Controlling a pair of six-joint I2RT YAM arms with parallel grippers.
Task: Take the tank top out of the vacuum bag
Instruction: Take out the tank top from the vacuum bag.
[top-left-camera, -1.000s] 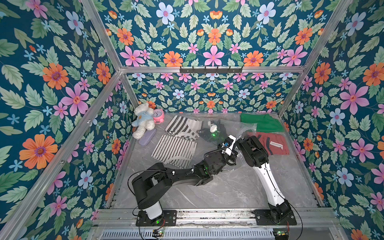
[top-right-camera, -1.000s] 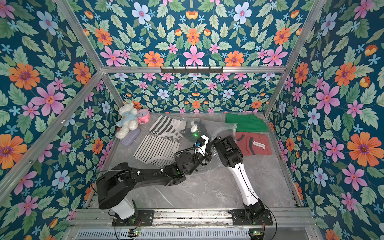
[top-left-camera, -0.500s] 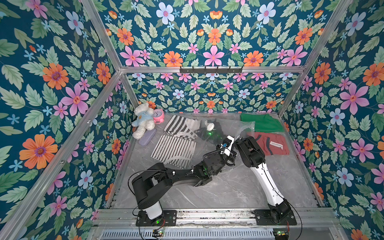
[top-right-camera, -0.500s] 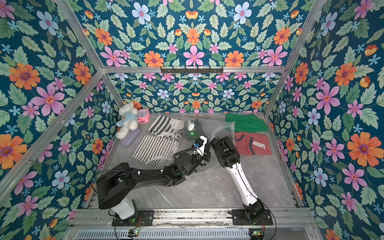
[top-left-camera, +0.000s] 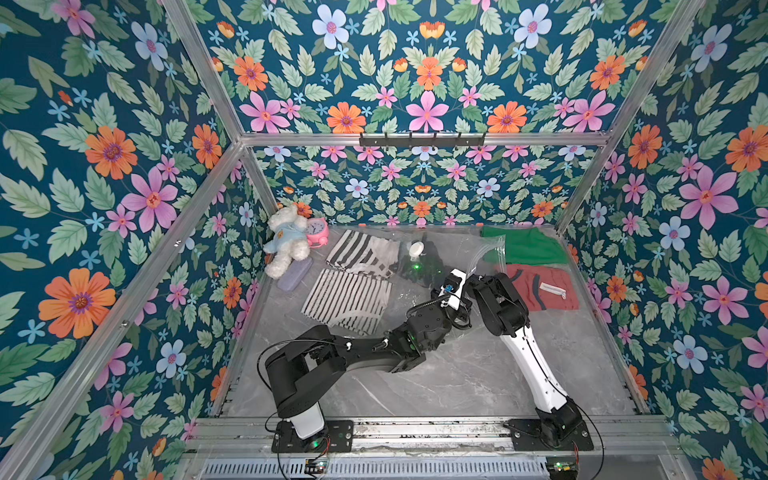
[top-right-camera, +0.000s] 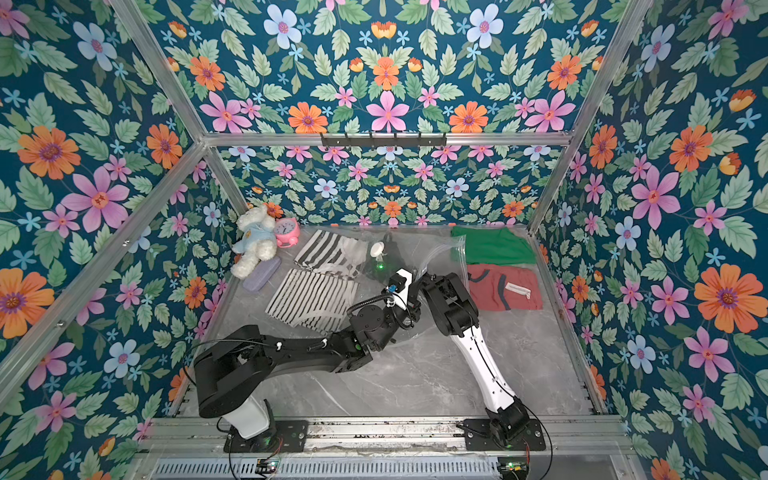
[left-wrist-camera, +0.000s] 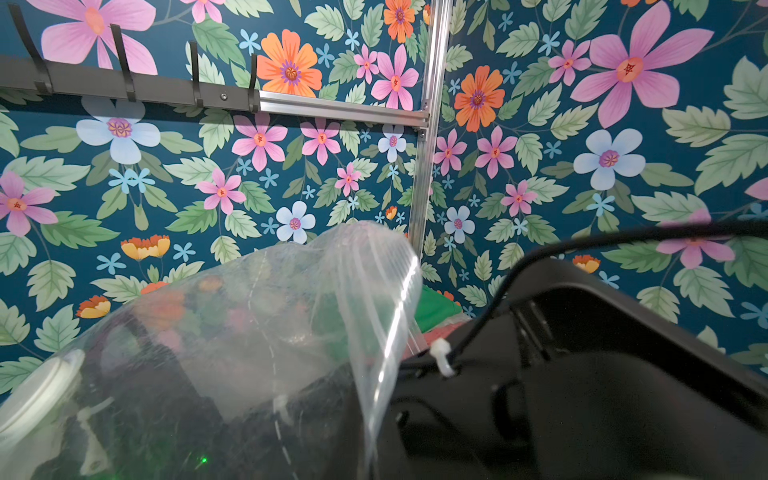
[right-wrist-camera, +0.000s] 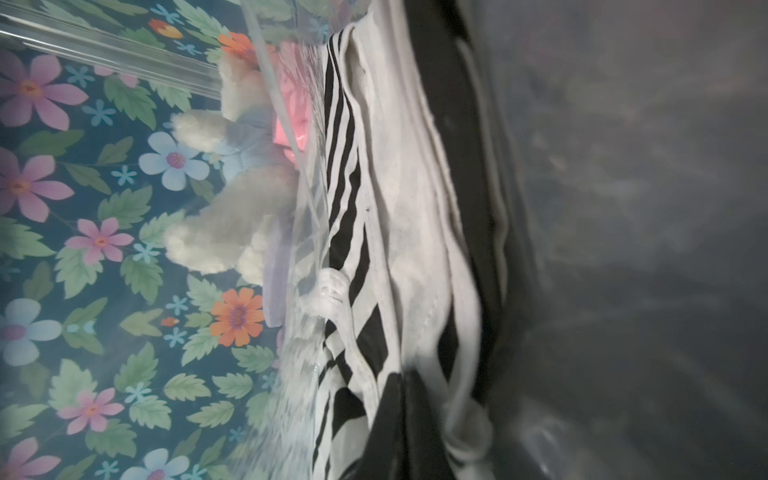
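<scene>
Your left gripper (top-left-camera: 459, 291) is squeezed shut on the raised edge of the bag (top-left-camera: 457, 249) at the back of the table (top-left-camera: 457, 374). Your right gripper (top-left-camera: 419, 268) is shut inside it; you cannot tell on what.

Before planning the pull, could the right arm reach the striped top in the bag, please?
Probably yes: the left claw seems to hold the bag open; the striped top lies just before the right arm.

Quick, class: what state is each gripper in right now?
Left gripper: closed, seemingly pinching the raised film of the vacuum bag.
Right gripper: closed; what it grips, if anything, cannot be told.
</scene>
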